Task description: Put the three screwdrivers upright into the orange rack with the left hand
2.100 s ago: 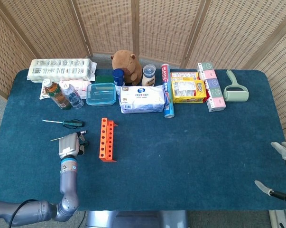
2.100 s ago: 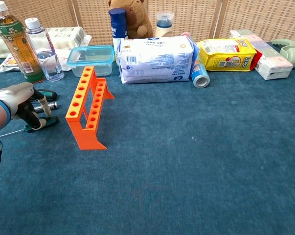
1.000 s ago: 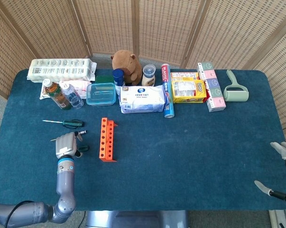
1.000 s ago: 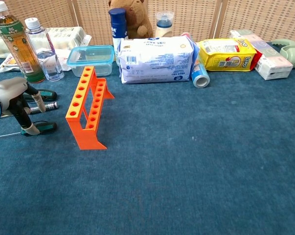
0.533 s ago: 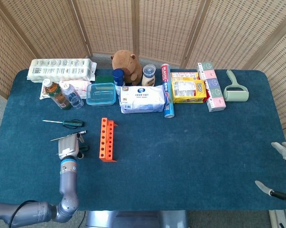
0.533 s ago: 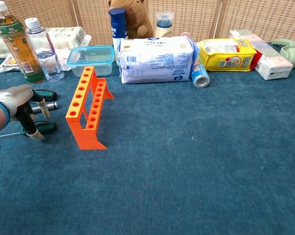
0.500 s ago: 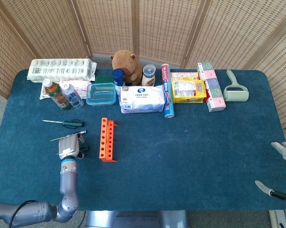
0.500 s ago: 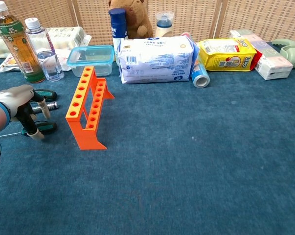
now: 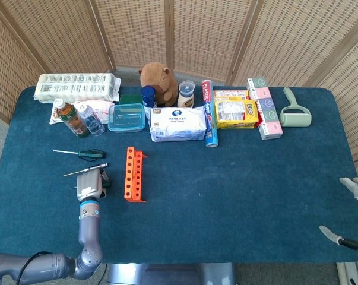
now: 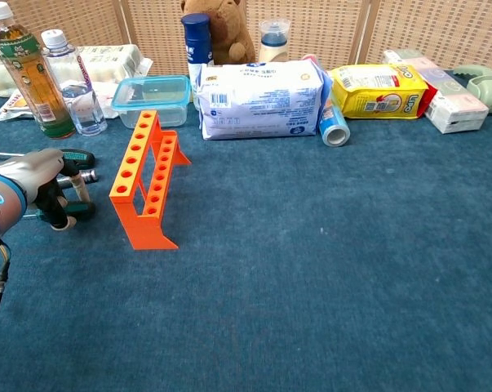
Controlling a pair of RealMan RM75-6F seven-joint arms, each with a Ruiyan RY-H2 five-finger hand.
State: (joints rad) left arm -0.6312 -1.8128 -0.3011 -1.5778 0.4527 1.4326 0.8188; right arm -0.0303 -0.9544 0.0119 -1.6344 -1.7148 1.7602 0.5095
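Left hand is down on the counter left of the orange rack, fingers curled around the nearest screwdriver; whether the grip is secure cannot be told. Two more screwdrivers lie flat nearby. Every rack hole is vacant: all three insertions remain.

Left robot hand low, its fingers curled downward — right robot hand at the edge, fingers spread.
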